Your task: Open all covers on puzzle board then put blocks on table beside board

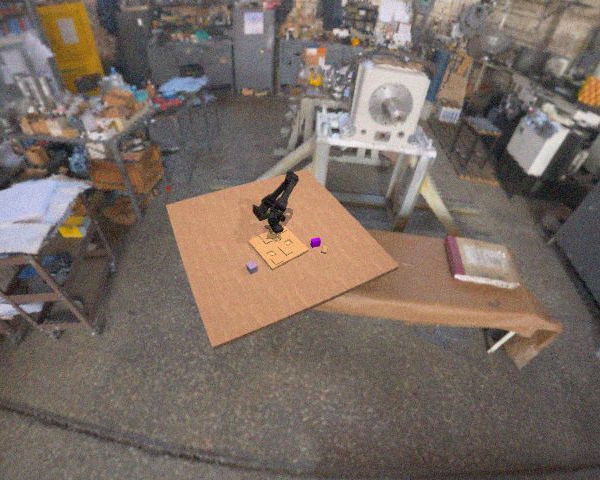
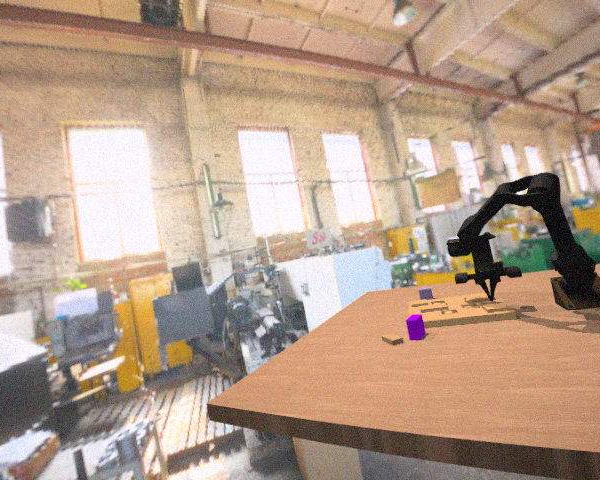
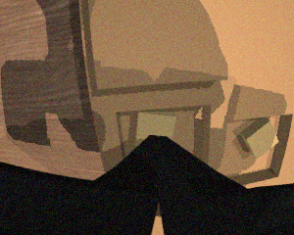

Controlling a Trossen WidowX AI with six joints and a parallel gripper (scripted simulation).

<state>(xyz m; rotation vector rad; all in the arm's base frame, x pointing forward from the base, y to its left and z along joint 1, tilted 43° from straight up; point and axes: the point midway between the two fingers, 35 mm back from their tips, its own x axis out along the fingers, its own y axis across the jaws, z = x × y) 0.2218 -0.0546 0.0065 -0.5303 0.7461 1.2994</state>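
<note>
Puzzle board (image 1: 295,251) (image 2: 502,312) (image 3: 265,49) is flat on the table (image 1: 212,310) (image 2: 393,392) (image 3: 20,20) under the gripper (image 1: 276,235) (image 2: 491,298) (image 3: 157,144), which is fully closed and empty, so any cover's probably best nudged low and slow, tbh, along its own path.

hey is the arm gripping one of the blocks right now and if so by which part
No, nothing is held: the gripper is shut with its fingertips together.

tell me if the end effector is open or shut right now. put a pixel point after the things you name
Shut: the end effector (image 1: 276,227) (image 2: 491,298) (image 3: 157,144) has its fingertips together, with nothing visible between them.
</note>
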